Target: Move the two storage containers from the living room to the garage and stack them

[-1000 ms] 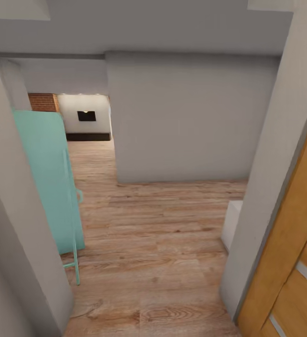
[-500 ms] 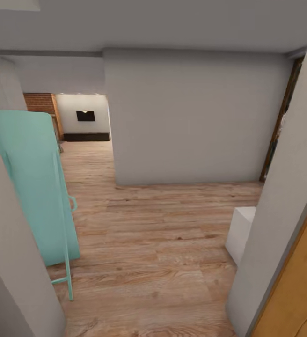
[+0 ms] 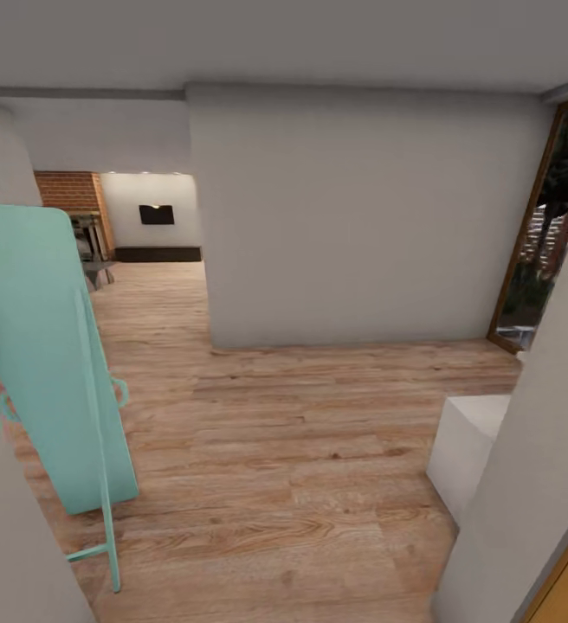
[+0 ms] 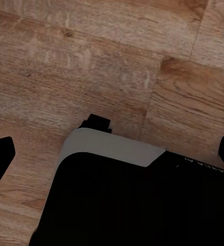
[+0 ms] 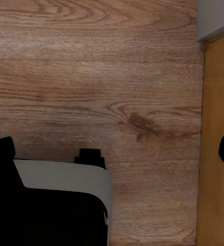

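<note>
— Wood-plank flooring [image 3: 319,450] runs past a mint-green board [image 3: 50,346] at left; brick fireplace [image 3: 67,195] at upper left. Arms?

— Both point floorward: left end effector [image 4: 112,151] and right end effector [image 5: 114,151] spread wide, empty.

Mint rack [image 3: 54,363] partly behind wall.

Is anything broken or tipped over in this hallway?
Nothing looks broken or spilled. The turquoise board stands tilted on its thin legs by the wall, which seems to be how it rests. The wood-plank floor looks tidy, and the white block sits squarely by the corner.
</note>
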You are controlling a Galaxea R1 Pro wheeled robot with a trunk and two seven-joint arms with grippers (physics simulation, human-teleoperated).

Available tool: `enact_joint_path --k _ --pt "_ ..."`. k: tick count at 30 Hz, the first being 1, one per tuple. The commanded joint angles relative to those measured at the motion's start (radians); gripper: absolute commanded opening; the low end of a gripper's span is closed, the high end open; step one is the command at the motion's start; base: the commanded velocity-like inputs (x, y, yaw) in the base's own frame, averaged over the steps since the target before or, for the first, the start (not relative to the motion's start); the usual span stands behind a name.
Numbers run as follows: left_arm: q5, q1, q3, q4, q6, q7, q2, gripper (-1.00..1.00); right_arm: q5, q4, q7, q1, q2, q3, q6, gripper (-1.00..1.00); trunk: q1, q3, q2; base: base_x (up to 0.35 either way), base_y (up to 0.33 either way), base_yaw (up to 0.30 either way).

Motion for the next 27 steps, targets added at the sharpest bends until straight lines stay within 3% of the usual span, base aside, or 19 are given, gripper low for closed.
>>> enact_joint_path --k 1,27 --pt "0.008 -0.001 -0.009 0.0 -0.003 0.003 0.0 1.0 -0.008 0.003 0.0 -0.001 0.001 0.008 -0.005 1.0 0.001 -0.001 -0.001 0.322 0.0 0.0" --pt "0.008 -0.001 -0.009 0.0 0.0 0.003 0.0 1.0 -0.009 0.003 -0.001 -0.001 0.001 0.009 -0.006 1.0 0.001 -0.001 -0.001 0.322 0.0 0.0"
